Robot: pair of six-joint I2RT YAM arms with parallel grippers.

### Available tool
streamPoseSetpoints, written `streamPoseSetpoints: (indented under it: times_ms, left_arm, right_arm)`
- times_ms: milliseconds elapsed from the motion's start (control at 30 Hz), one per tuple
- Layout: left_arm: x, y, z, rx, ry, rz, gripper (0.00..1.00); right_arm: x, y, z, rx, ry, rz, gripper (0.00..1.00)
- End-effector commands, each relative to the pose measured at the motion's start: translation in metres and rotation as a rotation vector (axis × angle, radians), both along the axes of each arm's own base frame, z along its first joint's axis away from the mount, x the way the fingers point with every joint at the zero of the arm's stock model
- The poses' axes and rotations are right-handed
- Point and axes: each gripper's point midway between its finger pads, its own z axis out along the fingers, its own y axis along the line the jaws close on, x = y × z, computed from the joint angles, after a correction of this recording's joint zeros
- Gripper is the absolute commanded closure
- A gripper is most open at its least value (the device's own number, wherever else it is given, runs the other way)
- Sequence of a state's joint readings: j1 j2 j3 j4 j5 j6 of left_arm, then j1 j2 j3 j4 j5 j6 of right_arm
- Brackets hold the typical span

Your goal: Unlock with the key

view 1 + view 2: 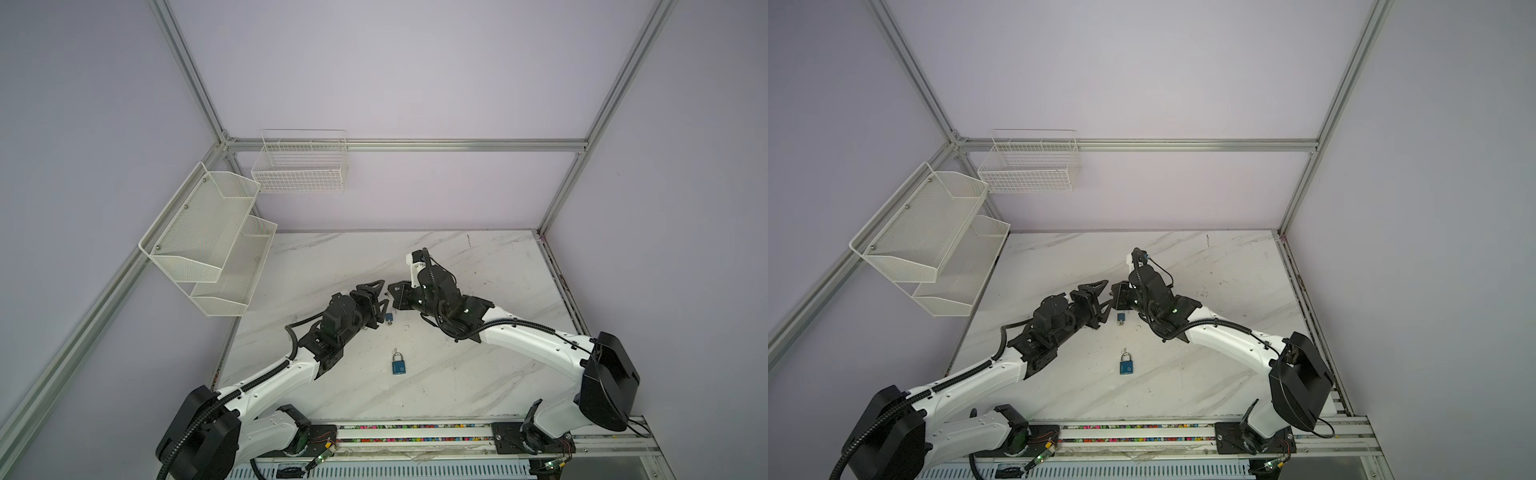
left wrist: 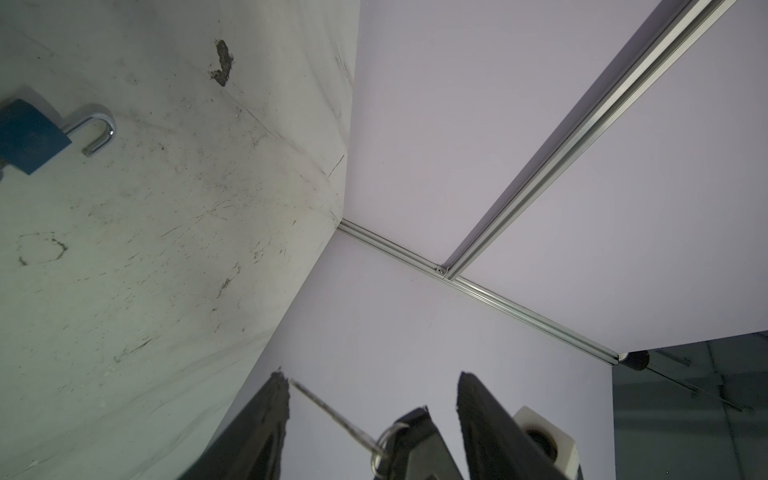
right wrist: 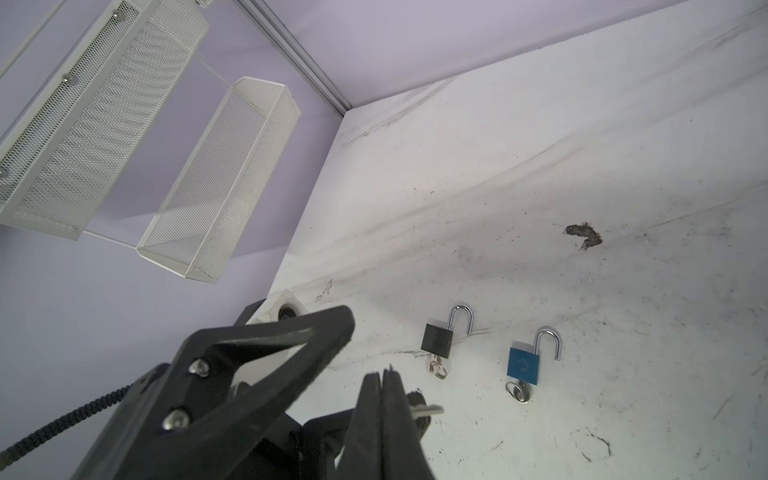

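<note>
Right wrist view: right hand (image 3: 383,377) pinches the key (image 3: 430,410), blade jutting past its tips.

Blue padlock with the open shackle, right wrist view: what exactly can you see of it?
The blue padlock has a squarish blue body with a faint round mark on its face and a shiny metal shackle, standing open: one leg in the body, the free end clear of it. A key with a ring sits in the end opposite the shackle. It lies flat on the marble table, beside a black padlock but apart from it; nothing else touches it.
</note>
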State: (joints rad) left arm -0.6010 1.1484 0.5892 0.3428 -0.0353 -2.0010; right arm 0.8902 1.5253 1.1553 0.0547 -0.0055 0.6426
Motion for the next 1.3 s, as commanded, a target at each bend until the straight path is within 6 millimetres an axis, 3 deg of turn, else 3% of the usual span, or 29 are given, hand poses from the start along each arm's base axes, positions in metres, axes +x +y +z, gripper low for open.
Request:
streamPoseSetpoints:
  times_ms: [0, 200, 433, 1267]
  left_arm:
    - [0.006, 0.005, 0.016, -0.069, -0.022, 0.046, 0.30]
    - [0.010, 0.014, 0.018, -0.081, -0.028, 0.100, 0.31]
    - [0.011, 0.013, 0.007, -0.101, -0.009, 0.107, 0.41]
    - [0.015, 0.010, 0.015, -0.125, -0.049, 0.104, 0.77]
  right_arm:
    - [0.011, 0.007, 0.015, 0.045, -0.042, -0.013, 1.00]
    - [0.003, 0.012, 0.007, 0.071, -0.025, 0.028, 1.00]
    - [-0.001, 0.009, 0.013, 0.085, -0.034, 0.037, 1.00]
    - [-0.005, 0.003, 0.023, 0.093, -0.058, 0.035, 1.00]
